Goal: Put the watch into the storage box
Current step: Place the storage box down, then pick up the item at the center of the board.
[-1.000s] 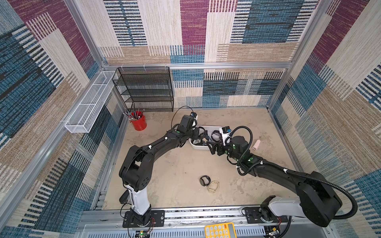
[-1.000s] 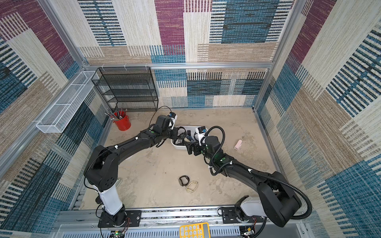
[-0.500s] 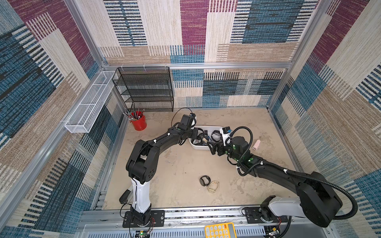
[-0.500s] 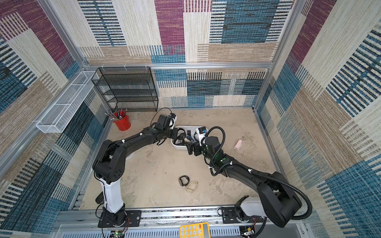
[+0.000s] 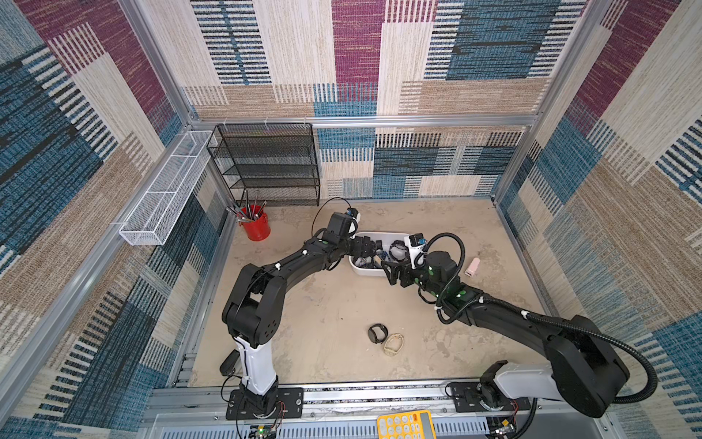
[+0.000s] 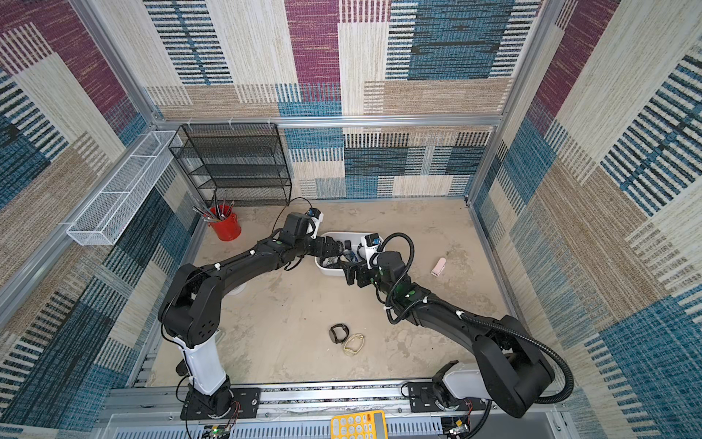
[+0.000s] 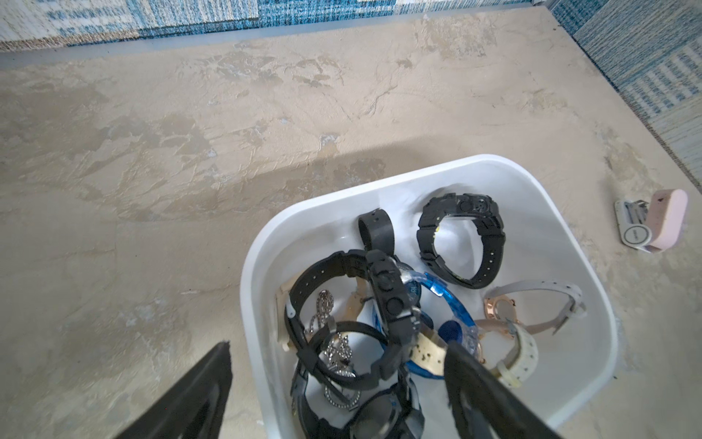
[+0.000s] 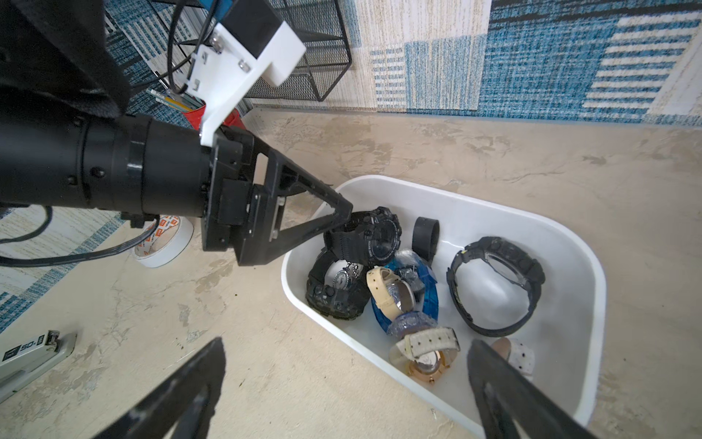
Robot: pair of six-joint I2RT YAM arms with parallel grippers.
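My left gripper stands wide over the storage box, with the black watch lying inside just ahead of its fingertips. My right gripper gapes empty above the box's rim.

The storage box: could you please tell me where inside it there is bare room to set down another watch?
In the storage box, bare floor shows along the end wall, bordered by the lone black watch and the pale-strapped watch. The opposite end is crowded with a pile of watches, black, blue and cream.
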